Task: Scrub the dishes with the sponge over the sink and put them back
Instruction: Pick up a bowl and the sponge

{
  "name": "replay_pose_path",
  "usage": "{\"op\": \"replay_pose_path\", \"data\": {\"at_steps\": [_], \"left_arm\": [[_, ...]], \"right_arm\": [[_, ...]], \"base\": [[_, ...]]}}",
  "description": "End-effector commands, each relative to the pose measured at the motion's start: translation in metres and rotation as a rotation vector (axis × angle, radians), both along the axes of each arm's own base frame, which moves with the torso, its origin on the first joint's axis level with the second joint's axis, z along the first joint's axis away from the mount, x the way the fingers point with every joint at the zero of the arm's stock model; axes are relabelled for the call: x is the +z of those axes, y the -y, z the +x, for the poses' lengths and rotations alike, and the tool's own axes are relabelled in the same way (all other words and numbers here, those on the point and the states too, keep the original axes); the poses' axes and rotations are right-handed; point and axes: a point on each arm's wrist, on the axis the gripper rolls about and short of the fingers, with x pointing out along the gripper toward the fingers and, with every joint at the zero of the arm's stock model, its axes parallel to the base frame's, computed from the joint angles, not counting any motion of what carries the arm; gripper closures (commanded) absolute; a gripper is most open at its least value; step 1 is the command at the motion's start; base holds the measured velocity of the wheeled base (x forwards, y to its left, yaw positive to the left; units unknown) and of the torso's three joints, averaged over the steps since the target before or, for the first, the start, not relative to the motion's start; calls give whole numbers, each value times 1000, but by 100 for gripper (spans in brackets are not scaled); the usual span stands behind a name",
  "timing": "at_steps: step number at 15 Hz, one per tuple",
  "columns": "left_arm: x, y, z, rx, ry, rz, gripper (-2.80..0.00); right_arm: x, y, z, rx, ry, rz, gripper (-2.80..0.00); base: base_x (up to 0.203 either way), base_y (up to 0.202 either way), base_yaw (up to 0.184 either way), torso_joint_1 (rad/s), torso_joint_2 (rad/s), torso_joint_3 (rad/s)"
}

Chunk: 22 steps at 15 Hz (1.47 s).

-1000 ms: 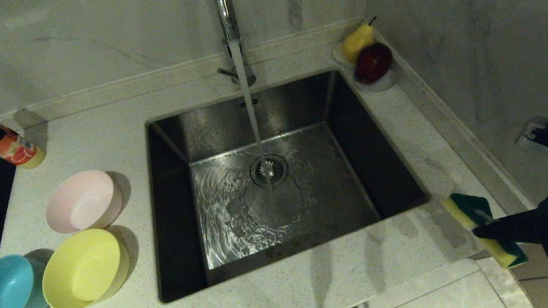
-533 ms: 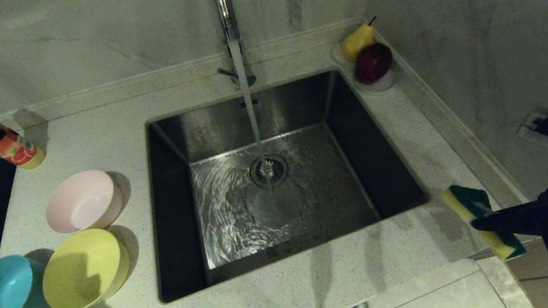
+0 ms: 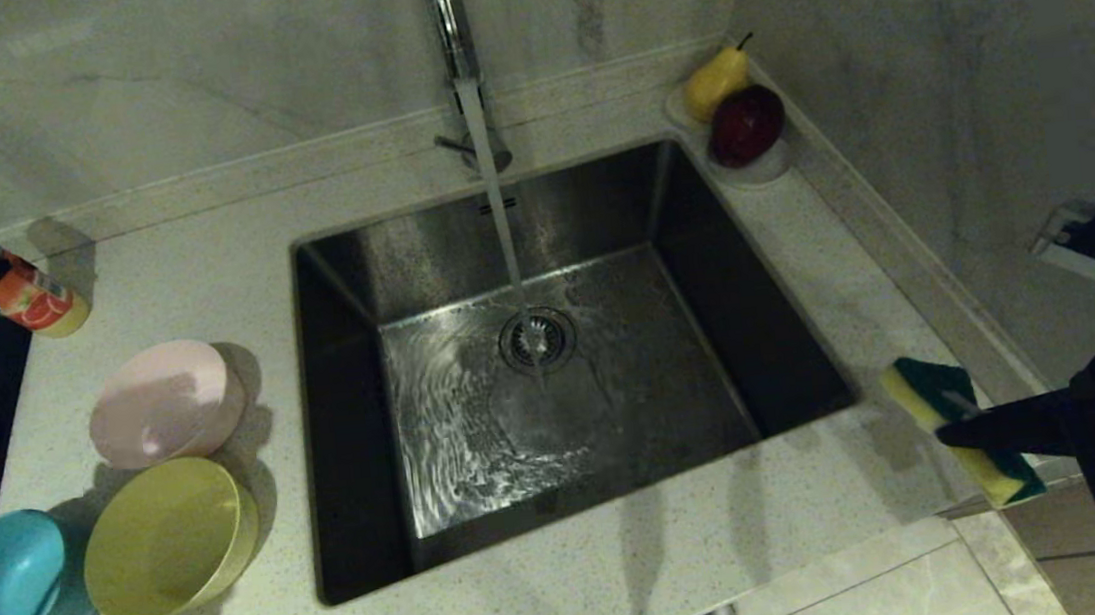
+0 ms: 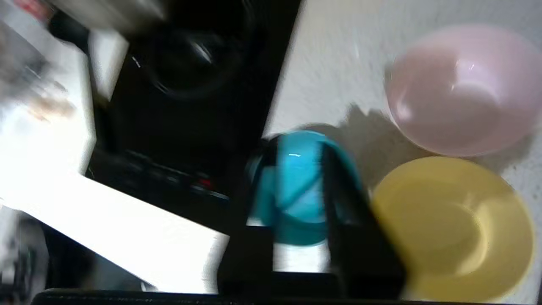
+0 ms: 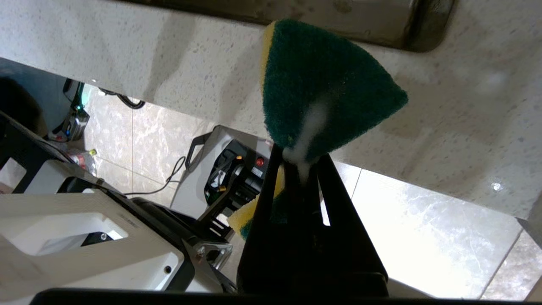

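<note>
Right gripper pinches the sponge; left gripper, fingers parted, hovers over the blue bowl. Nothing scrubbed yet.

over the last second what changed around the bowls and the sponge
A shadow has spread over the pink bowl and yellow bowl; the left wrist view shows the left pincer above the blue bowl. The right pincer keeps the sponge clamped, barely shifted. Bowls and running water unchanged.

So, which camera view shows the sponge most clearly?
The right wrist view: the sponge fills the middle, green face forward, pinched in the right gripper. The head view shows the sponge small, near the counter's right end. The left wrist view shows none of it.
</note>
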Motion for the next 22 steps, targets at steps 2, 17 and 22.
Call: {"op": "replay_pose_path", "data": {"at_steps": [2,17,22], "left_arm": [[-13,-16,72,60,-127,-138,-280],[-53,-98,60,176,-186,-614,-280],[-69,-113,60,183,-200,-710,-280]], "right_arm": [[-2,-1,3,1,-13,-3,0],[-5,-1,3,-16,-38,11,0],[-5,-2,4,-19,-40,13,0]], "base": [[0,0,0,0,0,0],[0,0,0,0,0,0],[0,0,0,0,0,0]]}}
